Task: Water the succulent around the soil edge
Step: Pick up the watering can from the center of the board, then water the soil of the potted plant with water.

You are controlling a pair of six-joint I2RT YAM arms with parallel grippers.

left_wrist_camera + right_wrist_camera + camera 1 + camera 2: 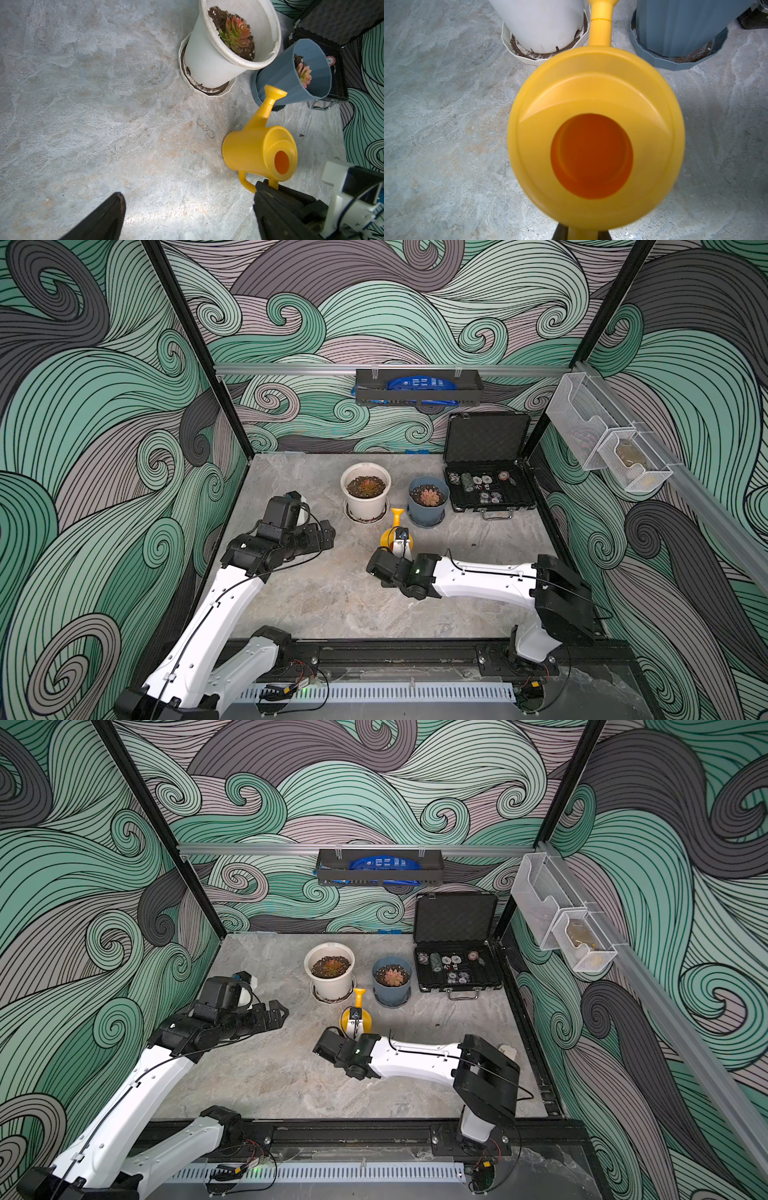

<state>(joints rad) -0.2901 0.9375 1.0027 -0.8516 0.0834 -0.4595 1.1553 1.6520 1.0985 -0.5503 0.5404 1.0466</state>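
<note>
Grey marbled worktop (324,597), walled in by green wave-patterned panels, carries everything you need, and you are only at the start of the job. Take the round white plastic pot (365,508) on its saucer as your marker. A reddish-green succulent (365,486) sits in dark soil inside it. Just beside it stands a faceted blue-grey pot (428,512) with a pink succulent (428,496) of its own, and the task does not say which plant is meant. Your yellow plastic watering can (251,153) stands upright and level on the worktop just beside the white pot's saucer, on the side toward the arms' bases. Its spout is aimed at the gap between that pot and the blue-grey one. Your right gripper (582,233) has its jaws closed on the can's loop handle, so the grasp looks made. Your left gripper (326,536) hangs near the white pot, on the side away from the blue-grey one, with its jaws wide apart and empty. By my judgement nearly everything is left: lift the can, bring the spout over the pot's rim, tip it, and run the water round the soil edge, not onto the rosette.
</note>
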